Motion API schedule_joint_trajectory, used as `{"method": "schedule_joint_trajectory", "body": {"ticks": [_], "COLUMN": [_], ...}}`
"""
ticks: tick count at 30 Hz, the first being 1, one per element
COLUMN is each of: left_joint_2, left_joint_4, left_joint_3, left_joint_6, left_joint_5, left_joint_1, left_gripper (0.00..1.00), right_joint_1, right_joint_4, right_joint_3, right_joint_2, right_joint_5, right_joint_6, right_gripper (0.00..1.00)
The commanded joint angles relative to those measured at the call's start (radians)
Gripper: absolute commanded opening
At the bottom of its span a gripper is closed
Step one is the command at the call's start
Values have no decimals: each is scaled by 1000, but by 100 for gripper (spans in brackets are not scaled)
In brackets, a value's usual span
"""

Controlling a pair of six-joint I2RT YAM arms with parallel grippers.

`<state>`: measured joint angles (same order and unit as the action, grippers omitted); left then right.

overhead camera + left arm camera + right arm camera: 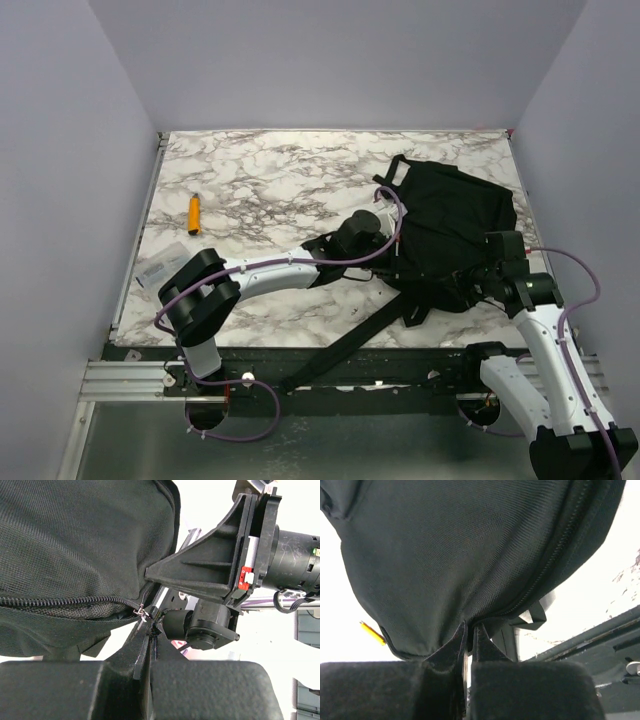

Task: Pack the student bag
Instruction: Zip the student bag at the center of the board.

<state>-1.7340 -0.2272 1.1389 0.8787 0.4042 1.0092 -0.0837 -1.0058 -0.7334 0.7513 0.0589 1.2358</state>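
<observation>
Marble tabletop [260, 170] (grey-veined), lilac walls [330, 60], student bag [455, 225]

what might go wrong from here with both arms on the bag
The right end effector pinches only a thin fold of the student bag; it may slip under pull. The left end effector sits very close to it, so they could collide. A strap trailing past the table edge might snag.
</observation>
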Motion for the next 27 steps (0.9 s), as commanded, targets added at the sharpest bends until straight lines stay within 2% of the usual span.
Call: {"method": "schedule_joint_trajectory", "body": {"ticks": [1,6,11,14,17,22,27], "left_joint_2": [34,52,23,-16,-43,17,-27], "left_joint_4": [-41,-38,-37,-37,-38,-53,-54], "left_joint_3": [12,-40,-48,-28,-20,-55,-13], "left_joint_6": [13,5,3,-30,-17,-26,-24], "left_joint_5": [26,-41,-93,-113,-62,-23,-5], "left_joint_1": [-13,-132,-237,-265,-289,-276,-306], "left_gripper": [0,0,0,0,0,0,0], "right_joint_1": [3,2,2,2,2,2,2], "right_joint_4": [72,24,-18,-52,-100,-133,-177], "right_joint_3": [-41,-134,-225,-312,-374,-401,-456], "right_joint_2": [36,55,7,13,29,19,34], "right_joint_5": [-182,-258,-290,-320,-365,-427,-520], "right_joint_6": [-14,-150,-209,-242,-246,-253,-274], "right_gripper": [1,0,0,0,0,0,0]}}
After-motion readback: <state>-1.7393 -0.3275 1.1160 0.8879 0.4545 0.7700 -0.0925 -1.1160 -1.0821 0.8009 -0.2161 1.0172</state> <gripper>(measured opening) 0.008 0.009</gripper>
